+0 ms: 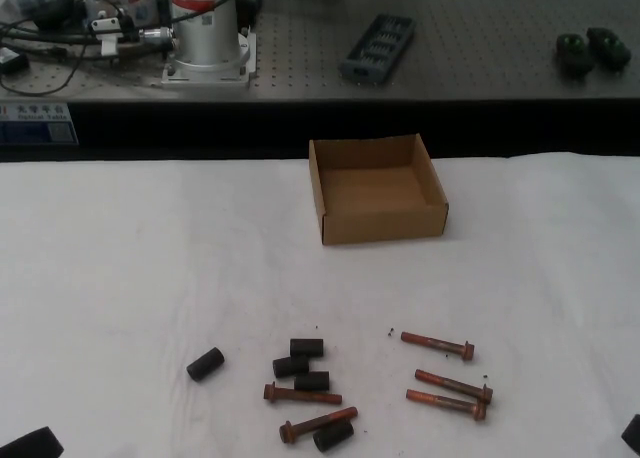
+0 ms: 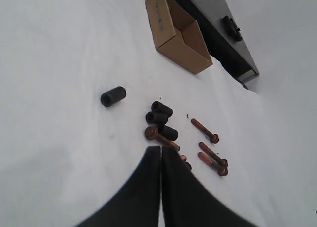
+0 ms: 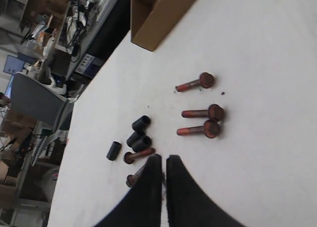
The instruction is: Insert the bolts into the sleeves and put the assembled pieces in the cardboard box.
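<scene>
Seeing bolts (image 1: 437, 344) and black sleeves (image 1: 306, 348) scattered loose on the white cloth (image 1: 120, 278) at the near side, well apart from the cardboard box (image 1: 385, 221) farther back. Noting left gripper (image 2: 161, 150) and right gripper (image 3: 164, 158) both pressed together, pinching nothing. Probably rigid, light, rust-rough but round, so apt to roll: pinch bolts mid-shank, sleeves across the outer wall, bore kept free.

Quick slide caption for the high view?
Empty brown cardboard box beyond five rusty orange bolts and five black cylindrical sleeves, loose on white cloth.
</scene>
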`<move>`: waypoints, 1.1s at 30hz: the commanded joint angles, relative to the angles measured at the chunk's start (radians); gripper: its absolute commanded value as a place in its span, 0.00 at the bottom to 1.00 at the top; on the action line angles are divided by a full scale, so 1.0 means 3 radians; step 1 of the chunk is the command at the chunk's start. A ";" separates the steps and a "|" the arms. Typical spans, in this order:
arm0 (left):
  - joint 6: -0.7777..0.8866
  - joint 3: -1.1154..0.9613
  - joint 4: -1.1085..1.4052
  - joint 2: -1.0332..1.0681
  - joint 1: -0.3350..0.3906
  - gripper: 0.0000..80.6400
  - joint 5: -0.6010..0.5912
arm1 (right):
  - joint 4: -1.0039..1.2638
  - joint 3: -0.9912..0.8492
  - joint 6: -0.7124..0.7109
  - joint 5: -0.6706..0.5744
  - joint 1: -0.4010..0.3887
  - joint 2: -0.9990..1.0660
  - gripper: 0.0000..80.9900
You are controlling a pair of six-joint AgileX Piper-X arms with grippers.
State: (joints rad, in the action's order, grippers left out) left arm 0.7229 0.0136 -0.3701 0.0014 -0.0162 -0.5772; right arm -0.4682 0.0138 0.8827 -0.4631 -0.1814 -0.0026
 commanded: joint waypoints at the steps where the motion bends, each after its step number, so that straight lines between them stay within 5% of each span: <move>1: -0.0060 -0.0045 0.0099 -0.0005 0.0015 0.01 -0.0049 | 0.0206 -0.0046 -0.0003 -0.0268 0.0013 0.0009 0.05; 11: -0.0531 -0.0320 0.0393 -0.0005 0.0152 0.01 -0.0120 | 0.0858 -0.0157 -0.0044 -0.0436 0.0013 0.0009 0.05; 14: -0.0817 -0.0448 0.0393 -0.0005 0.0190 0.01 -0.0111 | 0.0754 -0.0360 -0.0370 -0.0472 0.0013 0.0234 0.05; 25: -0.1891 -0.1268 0.0115 0.1572 0.0197 0.01 0.0092 | 0.0524 -0.1413 -0.1462 -0.0555 -0.0014 0.2494 0.05; 33: -0.2266 -0.2000 0.0103 0.2748 0.0197 0.01 0.0114 | 0.0080 -0.2467 -0.2125 -0.0560 -0.0496 0.3945 0.05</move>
State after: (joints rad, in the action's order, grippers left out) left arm 0.0756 -0.5611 -0.3390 0.8006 0.0380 -0.5491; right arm -0.4108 -0.6674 0.3173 -0.6172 -0.2963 1.1180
